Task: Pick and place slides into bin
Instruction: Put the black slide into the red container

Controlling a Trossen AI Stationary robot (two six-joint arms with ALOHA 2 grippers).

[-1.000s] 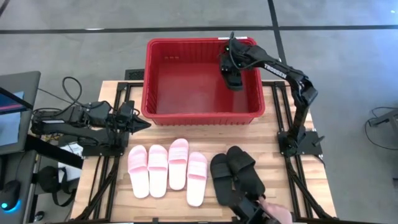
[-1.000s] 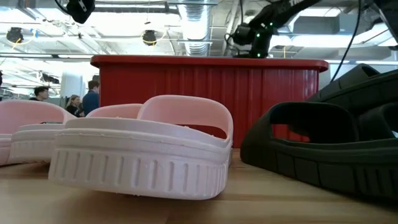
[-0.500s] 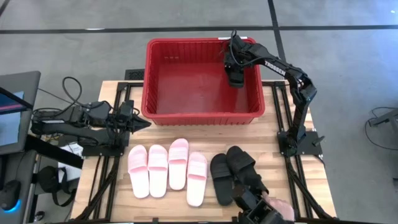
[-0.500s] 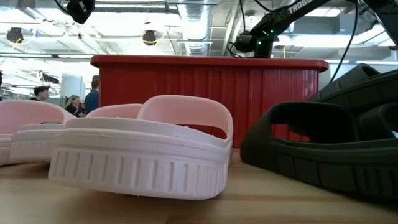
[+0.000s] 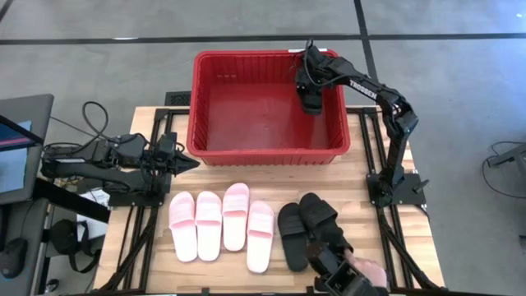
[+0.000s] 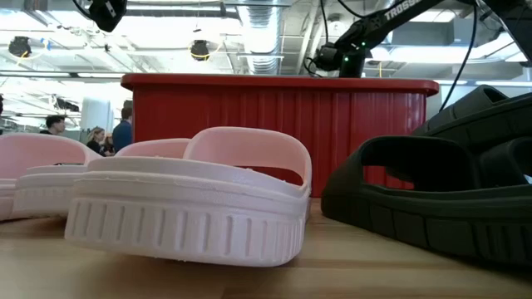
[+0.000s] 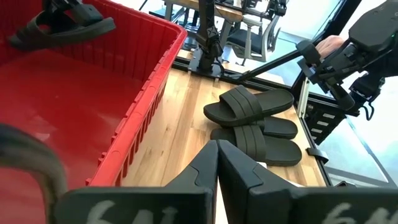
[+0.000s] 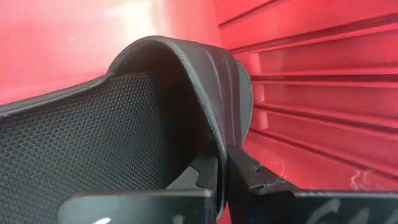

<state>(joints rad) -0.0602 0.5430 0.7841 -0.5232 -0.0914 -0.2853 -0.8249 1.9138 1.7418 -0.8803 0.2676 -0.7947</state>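
The red bin stands at the table's far side. My right gripper reaches down into its far right corner, shut on a black slide. Four pale pink slides lie side by side, soles down, on the near part of the table. Three black slides lie to their right. My left gripper is shut on nothing and waits over the table's left part, level with the bin's near left corner. My right gripper pinches the black slide's strap at its edge between its two fingers. The fingers slant down from above into the bin. The slide hangs in the bin beside the right wall, its textured footbed toward the camera. It looks clear of the floor.
A person's hand holds a dark object at the table's near edge, right by the black slides. The bin's floor is bare to the left of my right gripper. Bare wood lies between bin and slides.
My right gripper has moved a little toward the bin's far right corner, carrying the black slide with it. The person's hand at the near edge has stayed close to the black slides on the table.
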